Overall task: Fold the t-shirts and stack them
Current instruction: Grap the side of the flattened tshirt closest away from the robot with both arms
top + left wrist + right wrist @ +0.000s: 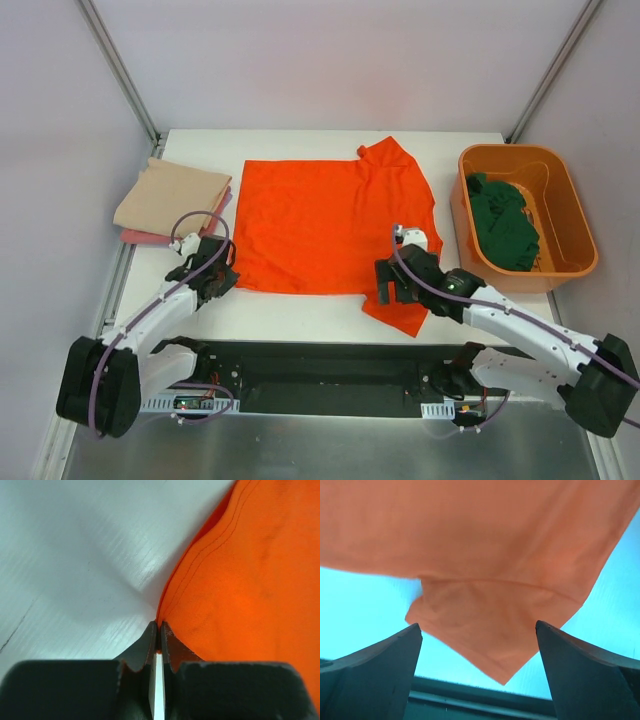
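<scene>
Table (300, 312): white surface, carrying all items noted below.

Orange t-shirt (320, 220): spread flat at the centre of the table, largely smoothed. Its near right portion ends in a pointed, partly doubled flap close to the table's near edge.

Bin (510, 150): orange plastic, on the right side of the table, just beside the orange t-shirt's right edge. It contains a dark green t-shirt (505, 220), crumpled.

Beige t-shirt (170, 195): folded, at the far left of the table, resting on a pink t-shirt (140, 238) of which only the edges show. The stack lies apart from the orange t-shirt.

Right gripper (477, 624): jaws released and spread wide over the near right flap. In the wrist view the flap's point lies between the two fingers, below them, and neither finger touches it.

Left gripper (158, 625): jaws clenched together at the near left corner of the orange t-shirt. In the wrist view the stitched hem runs straight into the closed tips, and the cloth edge there is lifted off the table, with shadow beneath it.
</scene>
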`<state>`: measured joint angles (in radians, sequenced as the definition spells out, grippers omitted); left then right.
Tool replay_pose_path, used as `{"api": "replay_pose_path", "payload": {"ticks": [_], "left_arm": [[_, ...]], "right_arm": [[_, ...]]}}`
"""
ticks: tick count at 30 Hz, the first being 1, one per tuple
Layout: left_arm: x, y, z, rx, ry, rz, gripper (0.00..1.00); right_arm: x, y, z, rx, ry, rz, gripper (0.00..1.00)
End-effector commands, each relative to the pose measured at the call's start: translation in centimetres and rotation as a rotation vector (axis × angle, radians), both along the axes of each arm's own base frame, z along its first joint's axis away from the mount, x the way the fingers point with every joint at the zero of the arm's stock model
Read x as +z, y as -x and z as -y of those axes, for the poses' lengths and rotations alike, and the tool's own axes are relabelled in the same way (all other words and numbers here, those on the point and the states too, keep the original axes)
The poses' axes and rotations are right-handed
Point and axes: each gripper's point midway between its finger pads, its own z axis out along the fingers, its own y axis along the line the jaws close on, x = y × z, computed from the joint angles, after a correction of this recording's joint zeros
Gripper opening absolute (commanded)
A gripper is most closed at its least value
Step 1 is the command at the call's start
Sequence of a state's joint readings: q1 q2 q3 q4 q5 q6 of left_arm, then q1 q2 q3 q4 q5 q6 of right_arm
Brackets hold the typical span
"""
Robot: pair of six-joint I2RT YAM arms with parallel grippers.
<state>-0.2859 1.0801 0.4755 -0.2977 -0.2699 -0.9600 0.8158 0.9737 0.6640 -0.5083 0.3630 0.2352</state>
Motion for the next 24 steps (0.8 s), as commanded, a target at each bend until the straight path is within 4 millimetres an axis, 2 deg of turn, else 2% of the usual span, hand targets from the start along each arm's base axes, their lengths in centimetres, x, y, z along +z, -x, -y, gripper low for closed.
{"api": "replay_pose_path", "payload": {"ticks": [1,6,9,12,20,22,24], "left_arm": [[0.1,1.8,-0.7,0.003,-0.001,0.005,0.0],[0.1,2.6,-0.7,-0.002,0.009,-0.004,0.0],[-0.5,3.1,-0.9,0.009,0.005,-0.022,0.0],[-0.9,3.3,-1.0,0.014,0.0,-0.041,0.0],[-0.6,2.9,-1.1,0.015,-0.01,-0.036,0.0],[-0.7,3.0,-1.1,0.02,-0.004,-0.038,0.0],[-0.6,3.0,-1.0,0.019,-0.004,-0.04,0.0]], "right_arm": [[-1.5,3.9,0.3,0.017,0.097,-0.178,0.96],[-4.2,6.5,0.7,-0.004,0.14,-0.308,0.87],[-5.4,6.7,-0.1,0.011,0.107,-0.317,0.77],[-6.2,6.7,-1.1,0.031,0.072,-0.327,0.71],[-8.9,7.8,0.7,-0.069,0.181,-0.422,0.66],[-9.7,8.4,1.1,-0.099,0.199,-0.455,0.62],[-10.2,8.8,1.3,-0.112,0.21,-0.478,0.54]]}}
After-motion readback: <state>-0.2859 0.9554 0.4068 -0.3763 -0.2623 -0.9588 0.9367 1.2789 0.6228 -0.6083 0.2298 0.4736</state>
